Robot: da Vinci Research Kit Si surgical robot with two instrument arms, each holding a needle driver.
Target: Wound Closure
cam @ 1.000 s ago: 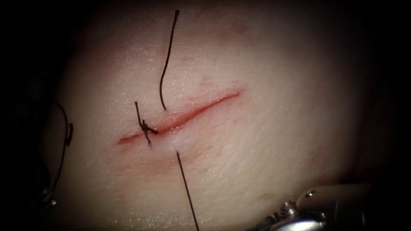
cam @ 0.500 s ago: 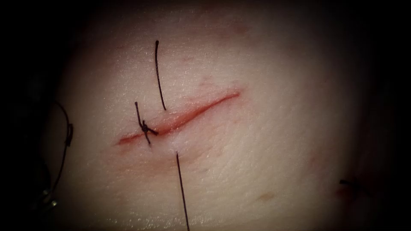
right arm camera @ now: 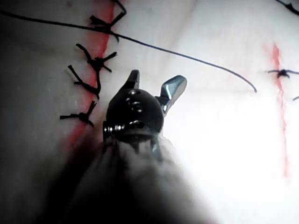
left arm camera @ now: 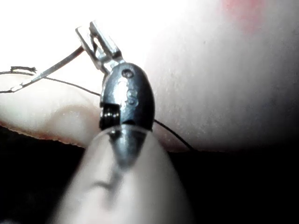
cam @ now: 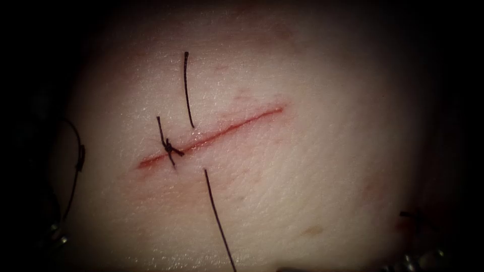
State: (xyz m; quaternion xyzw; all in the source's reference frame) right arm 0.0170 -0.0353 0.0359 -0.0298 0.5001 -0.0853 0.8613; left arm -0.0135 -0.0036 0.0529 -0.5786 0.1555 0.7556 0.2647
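The left hand (left arm camera: 96,39) is clamped on the needle (left arm camera: 58,65), gripping it near one end of its curve; the needle sticks out sideways from the closed jaws, lies clear of the tissue (left arm camera: 224,84) and is not in it, with thread (left arm camera: 70,83) trailing past its far end. The right hand (right arm camera: 152,86) stands with its jaws spread apart and holds nothing; it hovers over pale tissue beside a row of dark knotted stitches (right arm camera: 91,65) along a red line, with a long strand of thread crossing beyond its tips.

In the endoscope view the cut (cam: 212,138) runs slantwise across the tissue (cam: 312,166), red along its length. Toward its left end sits one tied knot (cam: 168,147) with short cut ends sticking up and down. Just to the right of the knot, a free thread tail (cam: 187,90) lies above the cut, and another length of thread (cam: 218,219) comes out of the tissue below the cut and runs off the lower edge. At the far left edge a thin dark curve of thread (cam: 76,156) lies in shadow
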